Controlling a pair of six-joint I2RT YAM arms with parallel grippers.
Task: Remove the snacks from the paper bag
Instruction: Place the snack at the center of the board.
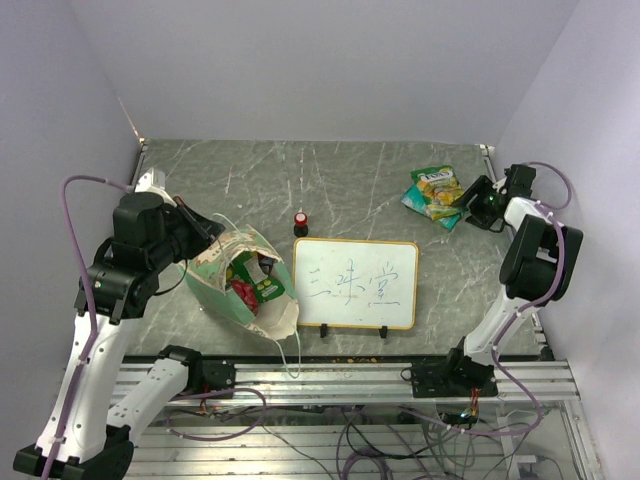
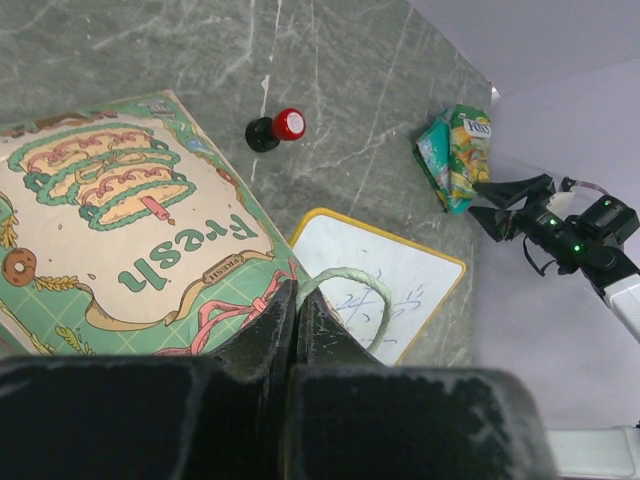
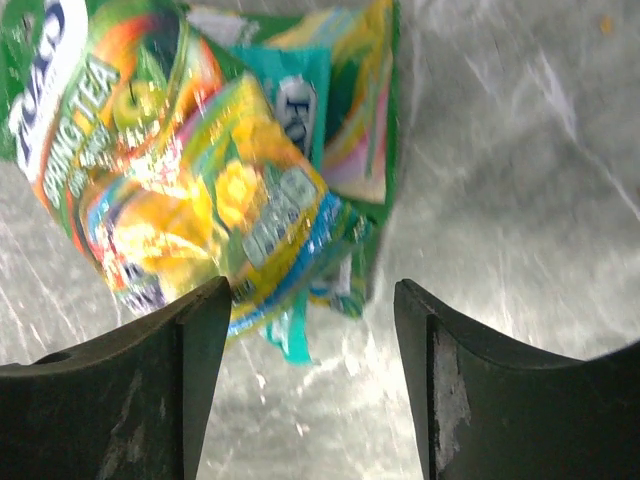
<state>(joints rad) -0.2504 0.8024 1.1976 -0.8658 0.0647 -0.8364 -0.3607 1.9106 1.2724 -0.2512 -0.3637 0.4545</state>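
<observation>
The cream-and-green paper bag [image 1: 222, 262] lies on its side at the left, its mouth facing the whiteboard. Red [image 1: 243, 292] and green [image 1: 269, 290] snacks show inside the mouth. My left gripper [image 1: 205, 230] is shut on the bag's string handle; in the left wrist view my left gripper [image 2: 295, 298] pinches the bag's pale string handle [image 2: 372, 290]. Two green and yellow-green snacks [image 1: 435, 192] lie at the back right. My right gripper [image 1: 466, 202] is open and empty just right of these snacks [image 3: 200, 150], which also show in the left wrist view [image 2: 460, 155].
A wood-framed whiteboard [image 1: 355, 283] stands right of the bag. A small red-topped black knob [image 1: 301, 222] sits behind it. The table's far edge and right wall are close to the right arm.
</observation>
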